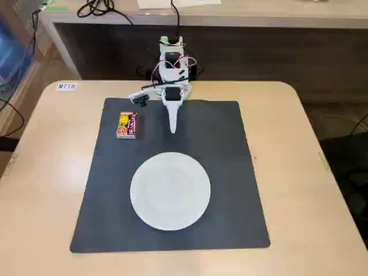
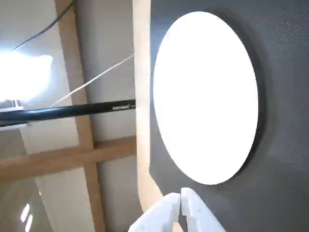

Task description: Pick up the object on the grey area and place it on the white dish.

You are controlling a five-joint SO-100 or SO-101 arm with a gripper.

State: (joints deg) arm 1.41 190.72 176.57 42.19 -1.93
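Note:
A small yellow, red and pink packet, the object, lies on the dark grey area near its far left corner in the fixed view. The round white dish sits on the mat's middle front, with nothing on it. My white gripper points down over the mat's far edge, right of the packet and apart from it. In the wrist view its fingers meet at the tips, shut on nothing, with the white dish beyond them on the grey area. The packet is out of the wrist view.
The mat lies on a beige table with rounded corners and a small label at the far left. Cables and a counter run behind the arm's base.

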